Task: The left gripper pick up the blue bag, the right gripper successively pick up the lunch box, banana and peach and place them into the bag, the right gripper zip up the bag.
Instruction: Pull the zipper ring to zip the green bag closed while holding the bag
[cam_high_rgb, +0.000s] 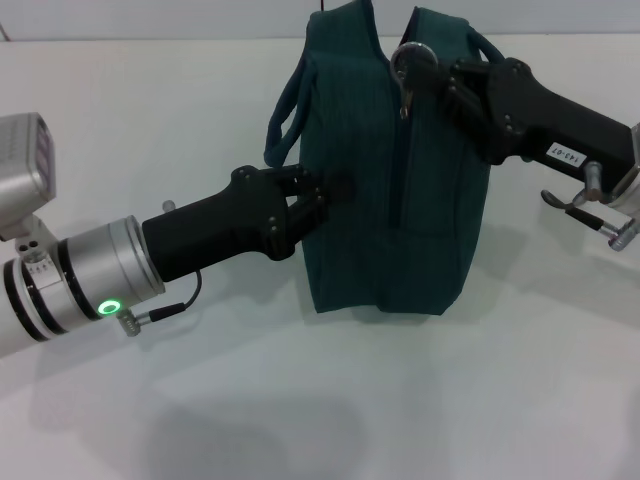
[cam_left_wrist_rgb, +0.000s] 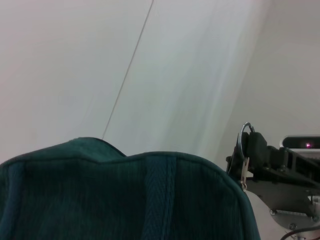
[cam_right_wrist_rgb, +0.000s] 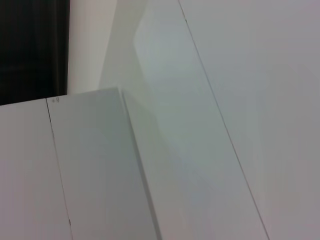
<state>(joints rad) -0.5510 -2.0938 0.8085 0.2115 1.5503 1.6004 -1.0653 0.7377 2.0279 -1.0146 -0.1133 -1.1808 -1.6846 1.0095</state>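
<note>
1. Teal fabric fills the scene: the blue bag (cam_high_rgb: 385, 170), a dark ribbed lunch tote with loop handles, stands upright on the white table (cam_high_rgb: 320, 400), its top seam drawn together along part of its length.
2. My left gripper (cam_high_rgb: 325, 200), a black screw-studded claw on a silver arm with a green ring light, is closing on the tote's side panel, to steady it.
3. My right gripper (cam_high_rgb: 445, 85), a matching black claw, sits partway along the seam, its fingers closed on the silver ring-pull zipper (cam_high_rgb: 407, 58).
4. No lunch box, banana or peach shows on the table; I judge they are inside.
5. Zipping is not finished yet. To end it well, I should pull straight along the seam, keep the ring taut, and make the left pinch firm so the tote does not tip or slide.
</note>
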